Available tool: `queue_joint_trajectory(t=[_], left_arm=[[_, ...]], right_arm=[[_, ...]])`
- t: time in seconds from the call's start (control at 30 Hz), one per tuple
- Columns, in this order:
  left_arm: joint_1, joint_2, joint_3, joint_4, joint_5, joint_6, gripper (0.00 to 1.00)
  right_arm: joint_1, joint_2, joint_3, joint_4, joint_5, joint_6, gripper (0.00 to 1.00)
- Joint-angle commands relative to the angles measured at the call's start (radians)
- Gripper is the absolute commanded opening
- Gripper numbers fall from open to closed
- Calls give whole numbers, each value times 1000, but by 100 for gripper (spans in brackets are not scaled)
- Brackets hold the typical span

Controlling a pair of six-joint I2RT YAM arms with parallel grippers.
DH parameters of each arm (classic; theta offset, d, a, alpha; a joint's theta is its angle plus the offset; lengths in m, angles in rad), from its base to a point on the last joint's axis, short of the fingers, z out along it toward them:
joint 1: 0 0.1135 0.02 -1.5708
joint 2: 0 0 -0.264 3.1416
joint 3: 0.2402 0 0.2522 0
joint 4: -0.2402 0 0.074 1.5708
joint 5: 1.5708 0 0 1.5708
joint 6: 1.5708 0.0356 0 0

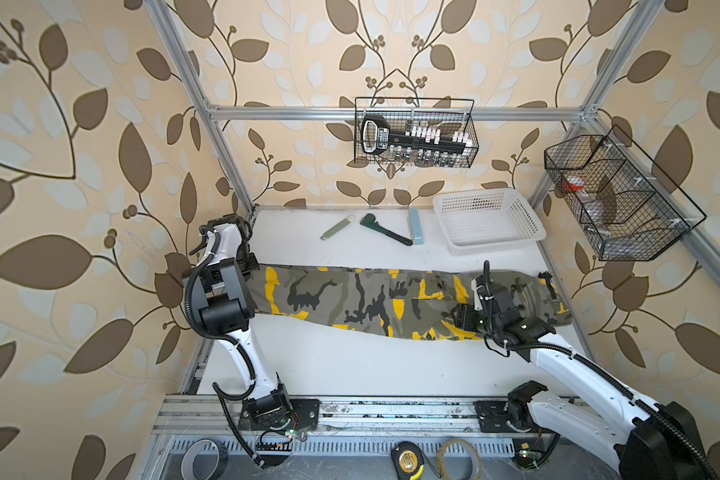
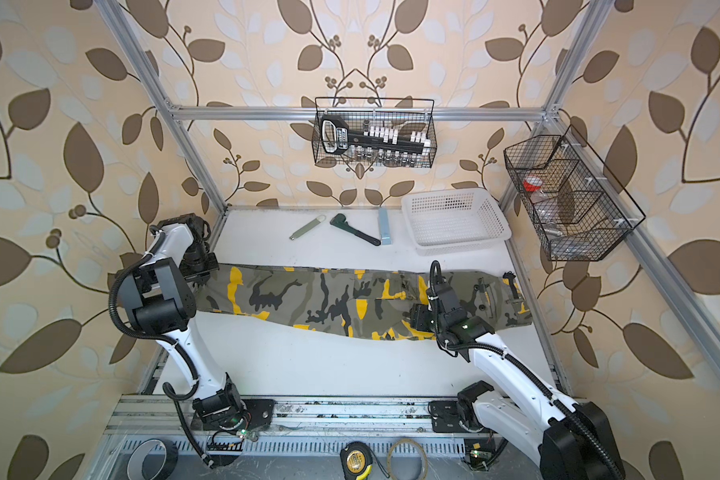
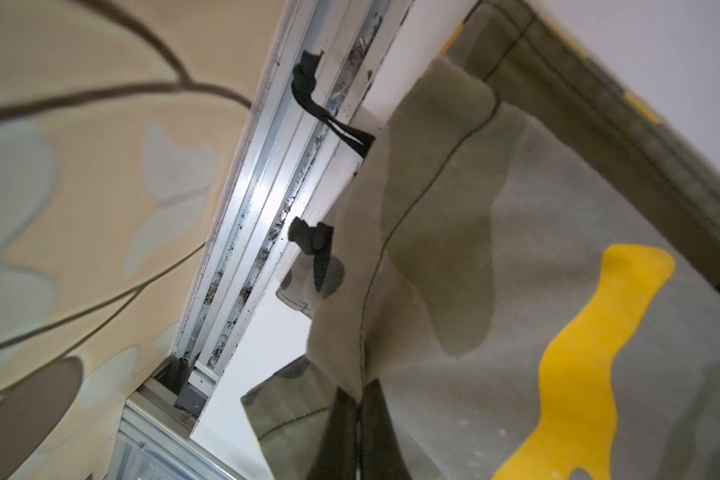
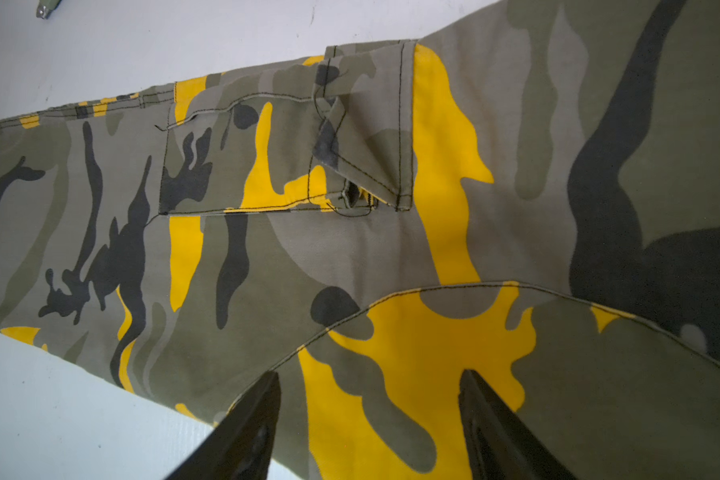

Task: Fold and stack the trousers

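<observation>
Right now the trousers (image 1: 371,299) lie flat and long across the middle of the white tabletop (image 1: 350,365), with the leg end by the left edge and the top part by the right edge. The left fingers (image 3: 339,432) are pressed together and pinch the leg end, and the cloth there stands up a little. The right fingers (image 4: 246,436) are spread wide just above the top part, with nothing in them. I think the job now is to bring the leg end over to the top part, so the trousers get half as long. To do it well, the left fingers should hold both layers, lift only a little, and go straight along the cloth so the edges match. The right fingers could press down so nothing slides. Black cords (image 3: 308,91) with knots stick out at the leg end over the metal rail (image 3: 262,187), and they might catch. The tabletop looks smooth, so cloth may slip. At the back lie a wrench (image 1: 385,232) and a white basket (image 1: 489,220), apart from the trousers. Leaf wallpaper (image 1: 80,166) is all around.
</observation>
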Motion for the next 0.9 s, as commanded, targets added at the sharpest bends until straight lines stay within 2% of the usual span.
queue_joint_trajectory(t=[0.0,0.1,0.27,0.43,0.6,0.73,0.87], left_arm=[[-10,62,46,-20,-97,5,23],[-15,110,88,-41,-137,-4,47],[-54,122,180,-90,-154,-16,63],[-82,115,222,-100,-33,-42,69],[-85,151,238,-78,86,-62,70],[-89,114,194,-65,111,-68,71],[-84,51,81,-46,133,-33,74]], right_arm=[[0,11,-14,7,-13,-23,69],[-4,8,-8,5,-19,-30,69],[-14,0,5,4,-27,-38,69],[-17,-7,14,1,-29,-40,69],[-29,-26,17,-15,-39,-64,70],[-32,-18,20,-4,-67,-94,73],[-35,24,16,40,-88,-101,78]])
